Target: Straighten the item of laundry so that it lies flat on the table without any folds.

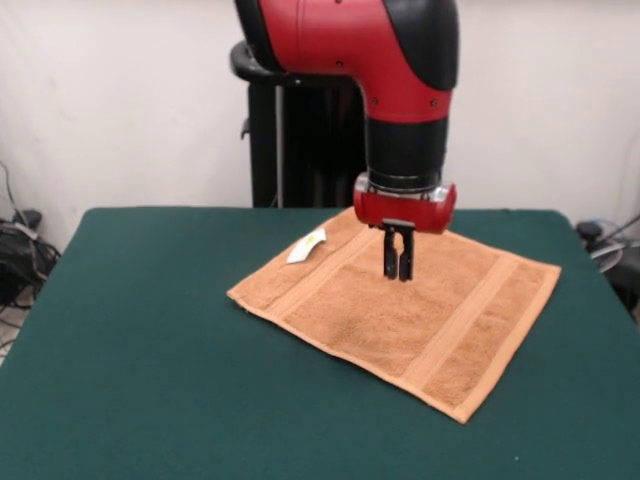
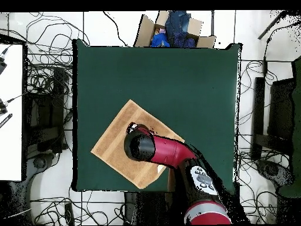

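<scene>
The orange-tan towel (image 1: 400, 315) lies spread out on the green table (image 1: 150, 350), turned at an angle, with band stripes near both ends. Its white tag (image 1: 307, 247) sticks out at the far left edge. No folds show on the part I can see. My gripper (image 1: 398, 262) hangs straight down well above the towel's middle. Its fingers are close together and hold nothing. In the overhead view the towel (image 2: 111, 147) sits in the table's (image 2: 176, 82) lower left part. The arm (image 2: 159, 150) covers the towel's right side and hides the gripper.
The black pedestal (image 1: 290, 140) stands behind the table's far edge. In the overhead view a cardboard box (image 2: 170, 29) with blue things sits beyond the table's top edge. Cables (image 2: 47, 82) lie on the floor all round, and a white surface (image 2: 10, 112) is at the left.
</scene>
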{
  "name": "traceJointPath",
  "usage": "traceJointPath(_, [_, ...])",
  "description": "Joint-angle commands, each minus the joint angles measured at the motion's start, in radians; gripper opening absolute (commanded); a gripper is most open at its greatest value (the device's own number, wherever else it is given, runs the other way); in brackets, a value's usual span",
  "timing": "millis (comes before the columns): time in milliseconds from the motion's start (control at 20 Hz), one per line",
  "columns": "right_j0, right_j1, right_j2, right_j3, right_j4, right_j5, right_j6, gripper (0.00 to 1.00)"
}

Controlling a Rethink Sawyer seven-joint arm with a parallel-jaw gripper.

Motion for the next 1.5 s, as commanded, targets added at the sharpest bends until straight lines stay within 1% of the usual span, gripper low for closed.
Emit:
traceJointPath(50, [0.042, 0.006, -0.038, -0.029, -0.02, 0.178, 0.078, 0.0])
traceJointPath(200, [0.05, 0.008, -0.041, -0.015, -0.013, 0.16, 0.098, 0.0])
traceJointPath(350, [0.049, 0.028, -0.038, -0.04, -0.011, 0.162, 0.096, 0.0])
traceJointPath(650, [0.062, 0.058, -0.046, -0.06, 0.004, 0.141, 0.122, 0.0])
traceJointPath(900, [0.068, 0.099, -0.038, -0.118, 0.025, 0.108, 0.132, 0.0])
traceJointPath(1100, [0.093, 0.123, -0.048, -0.196, 0.05, 0.119, 0.147, 0.0])
traceJointPath(1300, [0.094, 0.164, -0.033, -0.256, 0.077, 0.115, 0.161, 0.0])
traceJointPath(1500, [0.094, 0.183, -0.022, -0.28, 0.083, 0.076, 0.167, 0.0])
